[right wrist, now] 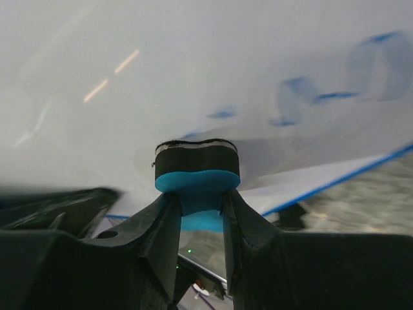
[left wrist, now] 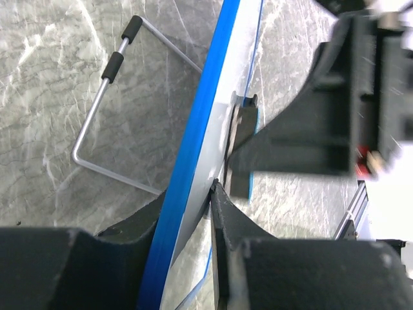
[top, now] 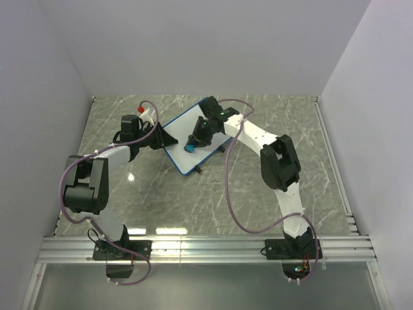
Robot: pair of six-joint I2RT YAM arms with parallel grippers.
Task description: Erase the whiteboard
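— Where is the whiteboard [top: 184,129]?

— On the grey marble table [top: 290,129], set askew, with both arms reaching in to it. The left gripper [top: 161,137] is at its left edge and the right gripper [top: 197,137] is over its white face.

— What are the left jaws doing?

— They are pinching the board. In the left wrist view the whiteboard [left wrist: 216,123] appears edge-on, its blue rim running up between the two dark fingers [left wrist: 242,242] of the left gripper [left wrist: 193,223], one finger against each face.

— And the right jaws?

— They are closed on an eraser [right wrist: 197,169], a small block, blue below with a black band on top. The right gripper [right wrist: 201,216] holds the blue part from both sides. The whiteboard [right wrist: 193,71] fills the view beyond the jaws, and the black band looks pressed against its surface, though I cannot be certain of contact.

— Is there anything on the board?

— Some smeared blue marks [right wrist: 310,97] sit to the right of the eraser, apart from it. From above, the eraser [top: 190,147] shows as a blue spot near the board's lower end.

— Is there anything beside the board?

— A bent wire stand [left wrist: 97,129] with black sleeves shows on the far side of the rim from the white face, and its ends run in behind the rim.
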